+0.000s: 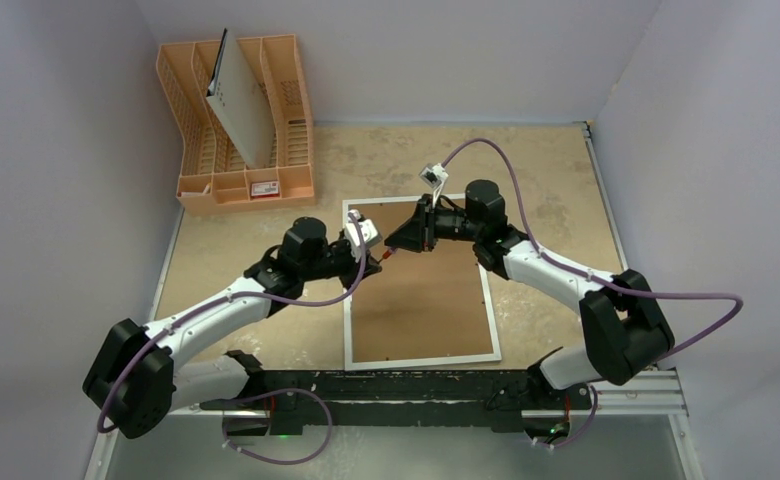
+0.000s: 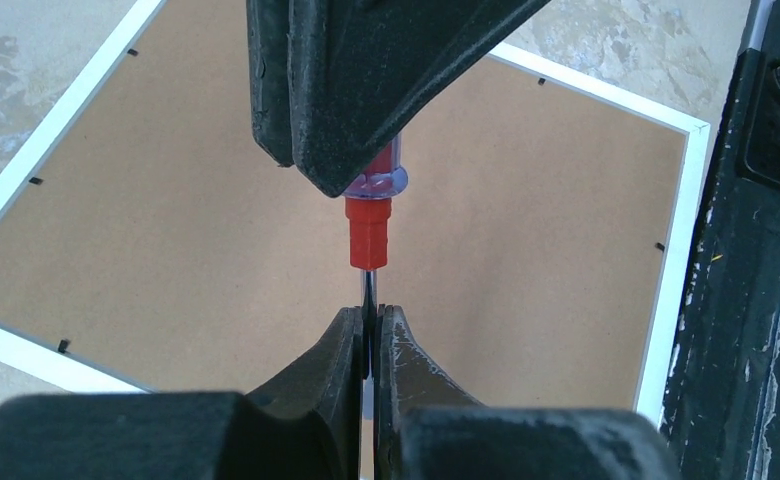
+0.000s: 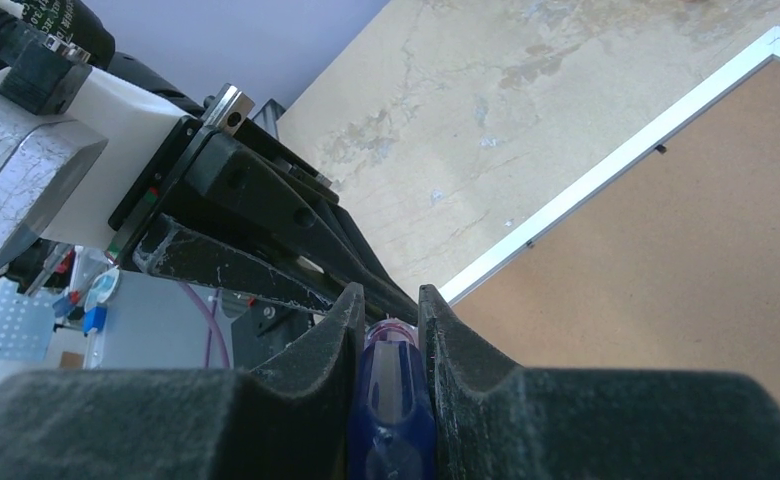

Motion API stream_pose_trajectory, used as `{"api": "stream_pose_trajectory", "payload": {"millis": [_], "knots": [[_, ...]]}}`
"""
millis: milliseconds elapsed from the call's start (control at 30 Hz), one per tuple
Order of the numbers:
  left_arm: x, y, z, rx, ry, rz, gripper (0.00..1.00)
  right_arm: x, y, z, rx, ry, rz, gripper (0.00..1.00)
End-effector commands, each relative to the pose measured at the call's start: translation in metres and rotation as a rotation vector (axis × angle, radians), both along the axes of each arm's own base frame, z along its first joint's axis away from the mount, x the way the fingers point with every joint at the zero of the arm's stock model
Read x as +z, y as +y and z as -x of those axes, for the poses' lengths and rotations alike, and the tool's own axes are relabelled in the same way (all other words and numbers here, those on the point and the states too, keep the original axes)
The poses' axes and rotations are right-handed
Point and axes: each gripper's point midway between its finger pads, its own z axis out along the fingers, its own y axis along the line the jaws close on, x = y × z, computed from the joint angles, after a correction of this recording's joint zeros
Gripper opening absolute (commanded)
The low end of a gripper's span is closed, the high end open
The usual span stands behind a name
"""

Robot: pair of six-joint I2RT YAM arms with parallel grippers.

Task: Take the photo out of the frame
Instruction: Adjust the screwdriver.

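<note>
At the far left of the table (image 1: pixel 556 180) stands an orange rack (image 1: pixel 291 110). A grey board with little holes (image 1: pixel 238 100) leans in it.

Next comes the left pincer (image 2: pixel 367 330). Its two fingers are pressed together on the thin metal stick of a screwdriver (image 2: pixel 368 230). The right pincer (image 3: pixel 392 315) is squeezed tight on the blue handle of the same tool. So both hold the one screwdriver, just above the far left part of the frame (image 1: pixel 426 310). I think the tool is being passed from one to the other.

The frame lies flat in the middle of the table, face down. Its brown back is up, with a thin white edge all round. Little black clips (image 2: pixel 63 346) sit along the inside of the edge and seem to hold the back in. The photo cannot be seen. It is most likely under the brown back.

The frame looks stiff and much too wide to pinch across, so it is best held by its edge. The clips probably have to be turned up first, and the screwdriver tip suits that. The photo should be thin, light and bendy, easy to crease or tear, so take it softly by a corner
</note>
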Motion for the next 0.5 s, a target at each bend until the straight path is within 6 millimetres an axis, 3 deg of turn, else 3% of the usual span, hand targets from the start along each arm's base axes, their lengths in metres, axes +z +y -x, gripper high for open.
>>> {"api": "stream_pose_trajectory", "payload": {"millis": [0, 67, 233, 267, 300, 467], "knots": [[0.03, -0.013, -0.006, -0.03, -0.081, 0.042, 0.0, 0.016, 0.004, 0.006, 0.07, -0.045, -0.01, 0.02], [0.029, -0.009, -0.007, -0.027, -0.092, 0.012, 0.0, 0.009, 0.002, 0.016, 0.129, -0.014, 0.028, 0.07], [0.032, -0.003, -0.004, -0.048, -0.139, -0.028, 0.0, 0.003, -0.001, 0.021, 0.161, 0.037, 0.075, 0.39], [0.034, -0.003, -0.005, -0.057, -0.155, -0.034, 0.0, 0.002, -0.001, 0.019, 0.144, 0.06, 0.086, 0.54], [0.031, 0.0, -0.002, -0.068, -0.148, -0.062, 0.0, 0.001, -0.003, 0.017, 0.14, 0.075, 0.095, 0.6], [0.026, 0.009, 0.0, -0.11, -0.168, -0.158, 0.0, 0.003, -0.014, 0.016, 0.176, 0.127, 0.124, 0.63]]}}
